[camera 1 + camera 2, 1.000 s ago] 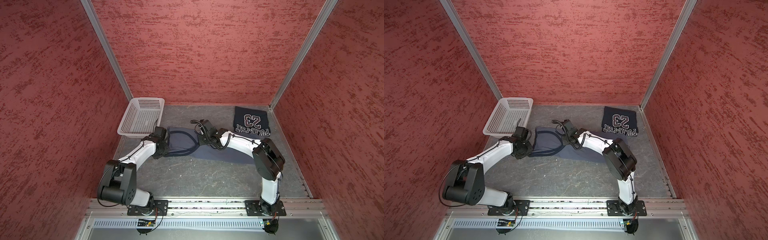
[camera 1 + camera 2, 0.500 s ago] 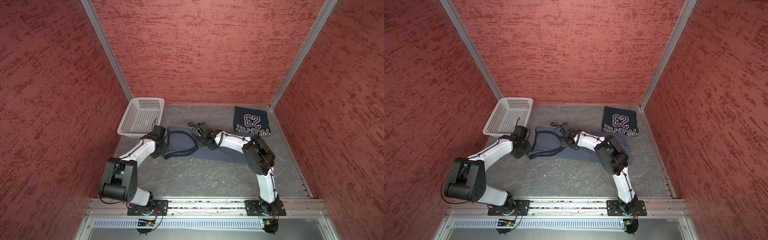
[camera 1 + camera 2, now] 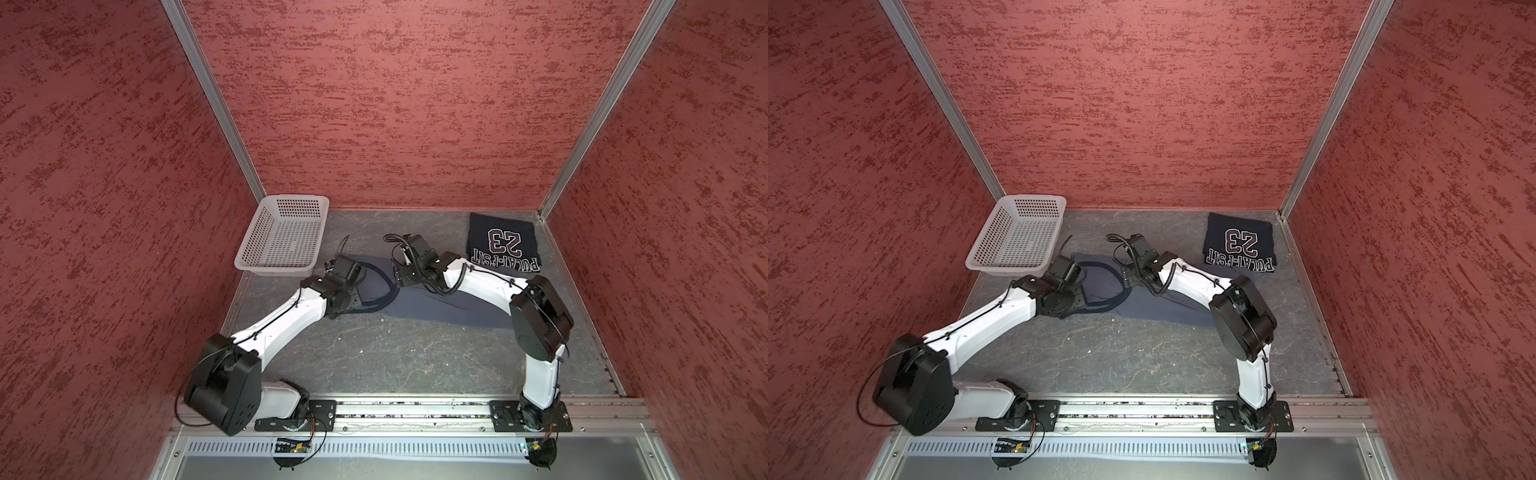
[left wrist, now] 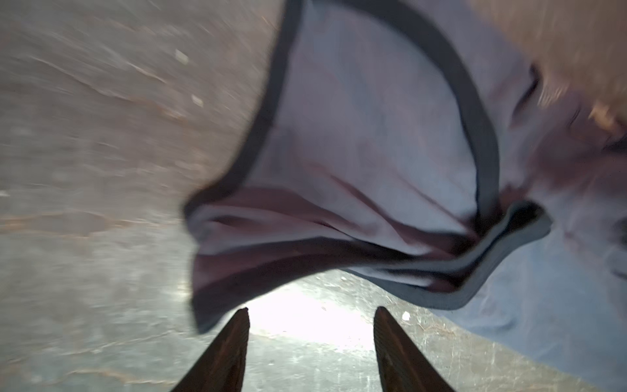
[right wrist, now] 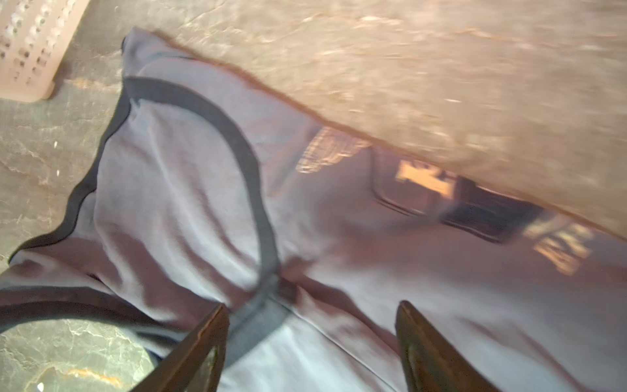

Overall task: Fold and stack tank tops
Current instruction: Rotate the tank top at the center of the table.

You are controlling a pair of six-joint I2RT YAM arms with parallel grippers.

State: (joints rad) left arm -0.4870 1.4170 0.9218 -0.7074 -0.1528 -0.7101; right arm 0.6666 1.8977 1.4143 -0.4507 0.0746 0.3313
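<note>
— At the far right corner of the grey bench (image 3: 395, 357), status?
— Dark navy cloth tank top with white lettering (image 3: 503, 245) lies folded: done. Slate blue-grey tank top with navy trim (image 3: 419, 299) lies mid-bench, rumpled, straps bunched; folding and stacking outstanding.
— Claws?
— Left claw (image 4: 310, 310) and right claw (image 5: 312, 304) both stand apart, gripping nothing.

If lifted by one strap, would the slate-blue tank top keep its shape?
Likely floppy: the slate-blue tank top lies in soft wrinkles, so it would probably drape. It looks thin, so probably light. Pushed, it would likely bunch rather than slide.
</note>
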